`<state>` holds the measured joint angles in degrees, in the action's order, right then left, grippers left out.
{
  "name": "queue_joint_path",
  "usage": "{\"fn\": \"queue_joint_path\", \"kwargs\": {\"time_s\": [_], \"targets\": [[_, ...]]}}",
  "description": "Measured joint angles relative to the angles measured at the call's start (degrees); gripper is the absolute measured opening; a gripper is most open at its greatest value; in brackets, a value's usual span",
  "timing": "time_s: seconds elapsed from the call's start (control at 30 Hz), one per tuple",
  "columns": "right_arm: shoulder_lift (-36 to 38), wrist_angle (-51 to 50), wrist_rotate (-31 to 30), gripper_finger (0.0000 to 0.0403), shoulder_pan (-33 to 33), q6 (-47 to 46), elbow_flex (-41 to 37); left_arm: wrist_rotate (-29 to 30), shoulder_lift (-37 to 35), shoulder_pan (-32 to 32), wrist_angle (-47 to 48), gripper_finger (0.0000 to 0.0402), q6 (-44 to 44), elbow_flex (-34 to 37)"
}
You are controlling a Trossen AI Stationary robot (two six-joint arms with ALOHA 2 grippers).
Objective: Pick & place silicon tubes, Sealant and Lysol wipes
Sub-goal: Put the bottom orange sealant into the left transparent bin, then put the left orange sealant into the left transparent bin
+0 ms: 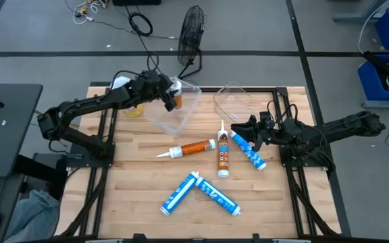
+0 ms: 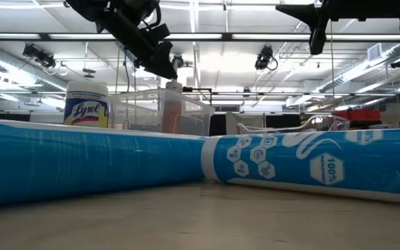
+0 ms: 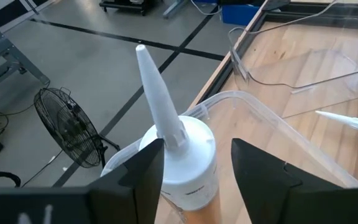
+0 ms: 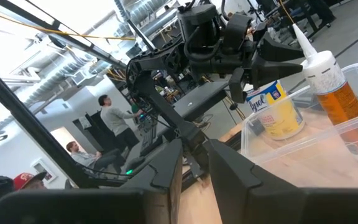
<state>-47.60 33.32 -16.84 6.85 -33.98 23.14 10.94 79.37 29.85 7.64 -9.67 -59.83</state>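
An orange tube (image 3: 188, 168) with a white cap and nozzle stands nozzle-up inside the clear bin (image 1: 181, 120) at the table's far left. My left gripper (image 3: 197, 149) is open, with one finger on each side of the cap. The yellow Lysol wipes (image 4: 279, 113) stand on their base just left of the bin. Two orange tubes (image 1: 193, 148) (image 1: 223, 154) and three blue-white tubes (image 1: 249, 151) (image 1: 180, 192) (image 1: 216, 195) lie on the wood. My right gripper (image 1: 240, 128) waits above the table's right side, narrowly open and holding nothing. My left gripper comes slanting down at the tube's white cap (image 3: 194, 149). One finger (image 3: 145, 177) shows right against the cap's side; I cannot tell whether it touches. The other finger (image 3: 260, 177) stands apart from the cap. The tube's lower end stays in the bin.
A clear lid (image 1: 238, 100) lies right of the bin at the far edge. A floor fan (image 1: 192, 34) stands beyond the table's far edge. In the right wrist view, people (image 4: 114, 118) are in the room. Bare wood lies along the near edge.
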Motion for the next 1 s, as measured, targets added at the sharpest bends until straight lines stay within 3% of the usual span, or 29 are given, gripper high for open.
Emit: {"fn": "queue_joint_path", "kwargs": {"time_s": [0.3,0.73,1.0], "targets": [[0.0,0.0,3.4,0.0084,0.0,-0.2,0.0,0.0,-1.3,0.4,1.1,0.0195,-0.1,-0.1],[0.0,0.0,3.4,0.0084,0.0,-0.5,0.0,-0.7,-5.4,2.9,5.9,0.0195,0.1,-0.1],[0.0,0.2,2.2,0.0084,0.2,2.4,0.3,-0.7,-15.6,2.0,12.7,0.0195,10.1,-0.1]]}}
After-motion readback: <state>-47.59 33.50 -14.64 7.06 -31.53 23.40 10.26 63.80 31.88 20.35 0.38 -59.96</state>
